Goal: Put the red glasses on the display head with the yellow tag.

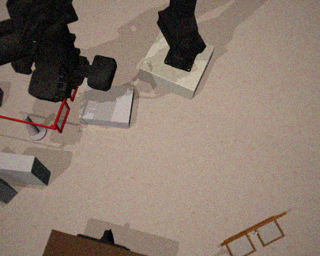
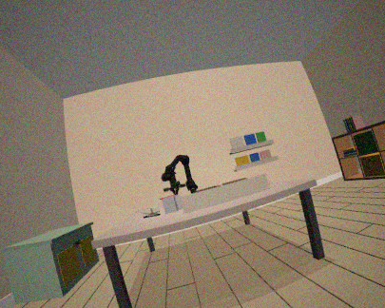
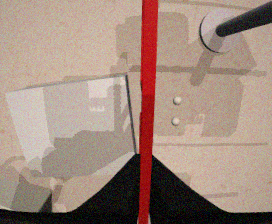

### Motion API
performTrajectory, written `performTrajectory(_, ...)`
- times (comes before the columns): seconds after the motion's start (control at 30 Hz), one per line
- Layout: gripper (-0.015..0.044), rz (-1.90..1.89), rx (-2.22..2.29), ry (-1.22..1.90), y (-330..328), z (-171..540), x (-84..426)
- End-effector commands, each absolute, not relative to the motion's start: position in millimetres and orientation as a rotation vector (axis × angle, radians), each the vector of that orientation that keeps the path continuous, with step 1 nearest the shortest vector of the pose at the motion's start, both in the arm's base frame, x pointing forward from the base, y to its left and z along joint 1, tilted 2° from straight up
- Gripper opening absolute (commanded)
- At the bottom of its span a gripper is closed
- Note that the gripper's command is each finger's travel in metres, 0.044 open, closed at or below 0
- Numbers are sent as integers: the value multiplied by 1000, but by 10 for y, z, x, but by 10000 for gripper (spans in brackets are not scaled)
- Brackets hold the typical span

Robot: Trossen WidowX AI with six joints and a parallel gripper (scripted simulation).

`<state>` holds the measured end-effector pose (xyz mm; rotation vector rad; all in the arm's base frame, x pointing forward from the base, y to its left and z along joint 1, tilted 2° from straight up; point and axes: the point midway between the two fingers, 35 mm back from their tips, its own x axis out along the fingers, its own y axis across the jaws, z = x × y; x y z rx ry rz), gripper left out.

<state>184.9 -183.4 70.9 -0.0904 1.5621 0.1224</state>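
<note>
The red glasses (image 1: 63,114) (image 3: 148,90) are off the table in my gripper (image 1: 69,96) (image 3: 143,160), which is shut on them near the middle of the front. In the top view one rim shows below the gripper and one temple runs to the left edge. In the wrist view the front is a near-vertical red bar, with two small pale nose pads (image 3: 177,100) beside it. A dark post on a pale round base (image 1: 38,135) (image 3: 210,32) stands near the glasses. I cannot make out the yellow tag or clearly identify either display head.
A white box (image 1: 121,110) (image 3: 29,115) is close beside the glasses. Grey-white blocks (image 1: 13,161) are at the left. Brown glasses (image 1: 254,230) are at the lower right, and a brown block (image 1: 76,245) is at the bottom. The arm's base plate (image 1: 167,79) is at the top.
</note>
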Motion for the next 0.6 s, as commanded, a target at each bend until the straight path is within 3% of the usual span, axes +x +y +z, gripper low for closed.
performTrajectory(0.0,0,114,-95,1557,-1844,935,1873)
performTrajectory(0.3,0,132,-113,1556,-1825,1118,1889)
performTrajectory(0.57,0,382,-366,1523,-1695,1129,2084)
